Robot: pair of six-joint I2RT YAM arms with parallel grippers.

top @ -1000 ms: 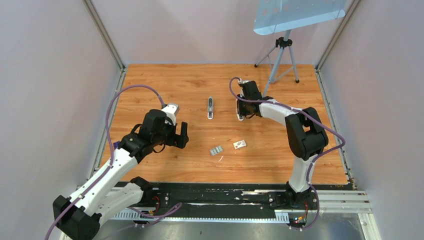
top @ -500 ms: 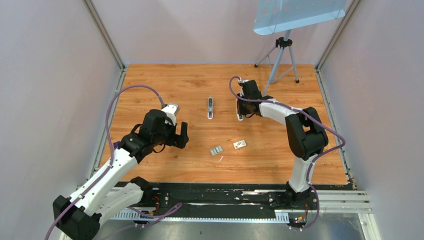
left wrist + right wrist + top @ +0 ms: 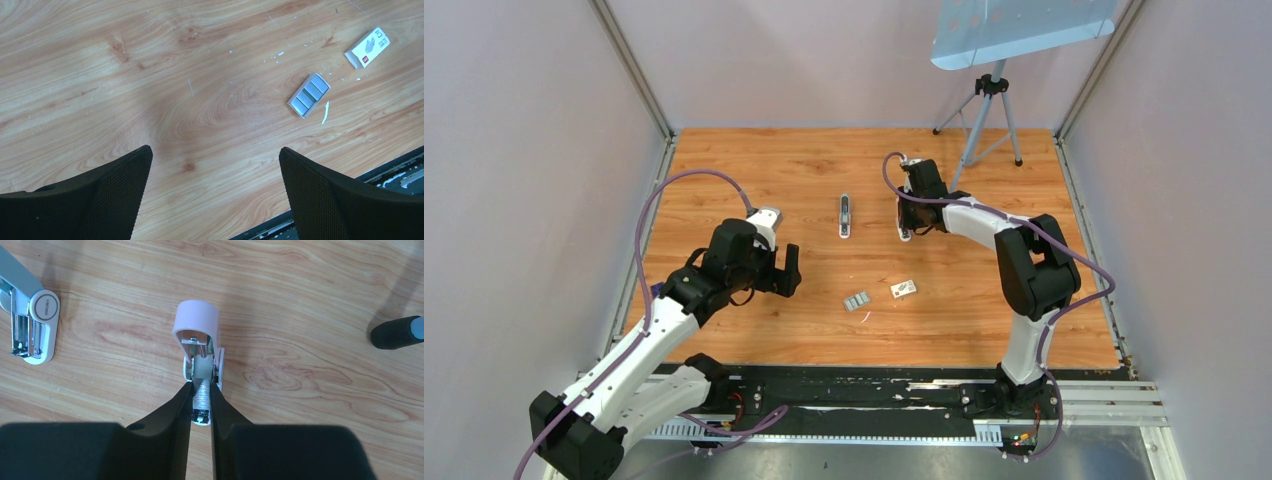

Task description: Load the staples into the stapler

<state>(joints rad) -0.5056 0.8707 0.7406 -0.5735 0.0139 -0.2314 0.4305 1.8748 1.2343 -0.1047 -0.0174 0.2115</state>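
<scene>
**A:** Nearest the arm bases, the left fingers (image 3: 110, 195) stand wide apart over bare surface (image 3: 754, 170), holding nothing. The staples (image 3: 308, 95) lie flat just beyond them, off to their right, with a small white box (image 3: 367, 47) near them.

**B:** And the stapler?

**A:** Farther back, mid-surface. The stapler (image 3: 31, 322) lies unheld, well apart from the staples. To its right, the right fingers (image 3: 170, 410) are pinched shut on a strip of staples at the channel of a second, open stapler with a pink top.

**B:** What might go wrong?

**A:** My guess is that the strips are thin and flat, so fingers closing on them could skid, push them away, or snap the block apart. With nothing steadying the stapler, pressing staples into its channel may simply shove it along. And the right arm is occupied with loading the pink-topped stapler.
</scene>
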